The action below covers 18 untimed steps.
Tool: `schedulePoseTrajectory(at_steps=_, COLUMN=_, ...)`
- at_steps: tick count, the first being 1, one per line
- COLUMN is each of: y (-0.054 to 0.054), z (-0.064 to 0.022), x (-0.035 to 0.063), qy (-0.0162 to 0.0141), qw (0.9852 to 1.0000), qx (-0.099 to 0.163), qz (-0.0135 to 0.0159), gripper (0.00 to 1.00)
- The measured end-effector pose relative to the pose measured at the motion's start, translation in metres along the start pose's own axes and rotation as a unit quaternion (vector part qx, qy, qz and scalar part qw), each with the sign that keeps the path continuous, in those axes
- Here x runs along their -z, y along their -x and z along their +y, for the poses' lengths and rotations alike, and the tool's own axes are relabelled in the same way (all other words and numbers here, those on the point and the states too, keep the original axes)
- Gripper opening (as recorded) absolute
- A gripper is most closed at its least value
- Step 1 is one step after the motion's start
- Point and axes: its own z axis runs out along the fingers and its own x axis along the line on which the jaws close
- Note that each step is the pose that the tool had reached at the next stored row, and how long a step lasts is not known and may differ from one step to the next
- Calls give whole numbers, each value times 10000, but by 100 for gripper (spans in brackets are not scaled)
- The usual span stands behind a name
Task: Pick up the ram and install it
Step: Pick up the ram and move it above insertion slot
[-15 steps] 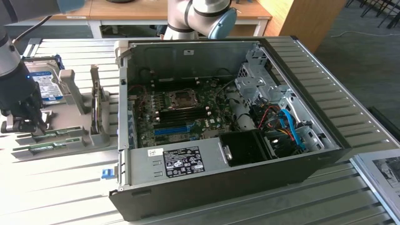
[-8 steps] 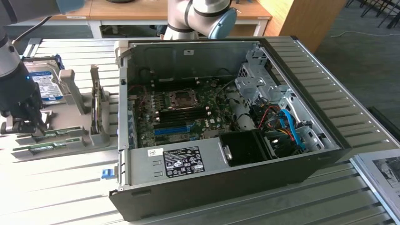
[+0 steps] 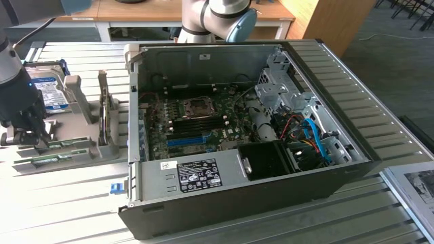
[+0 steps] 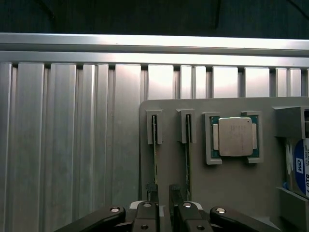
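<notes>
Two ram sticks stand on edge in slots of a grey fixture (image 4: 227, 193): one ram (image 4: 155, 154) closest to my fingers, the other ram (image 4: 187, 154) beside it. In the exterior view they show as green strips (image 3: 62, 145) at the fixture's front, on that view's left. My gripper (image 4: 163, 191) hovers low over that end of the fixture, open, with a narrow gap and nothing between its black fingers (image 4: 151, 191). One fingertip sits right at the nearer ram's end. In the exterior view my gripper (image 3: 30, 136) is far from the open PC case (image 3: 237, 198).
The fixture also carries a square silver CPU (image 4: 235, 137) and a hard drive (image 3: 49, 91) with a blue-white label. Inside the case lies the motherboard with dark memory slots (image 3: 198, 122), a drive cage (image 3: 281, 86) and blue cables (image 3: 315, 140). Everything rests on a slatted metal table (image 3: 61, 203).
</notes>
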Motion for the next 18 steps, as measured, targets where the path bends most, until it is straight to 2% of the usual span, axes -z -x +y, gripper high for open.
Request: schedulePoseTrajectory(at_steps=18, y=-2, z=-7, x=-155, qy=2, qw=10000, qx=0, qz=1, gripper=24)
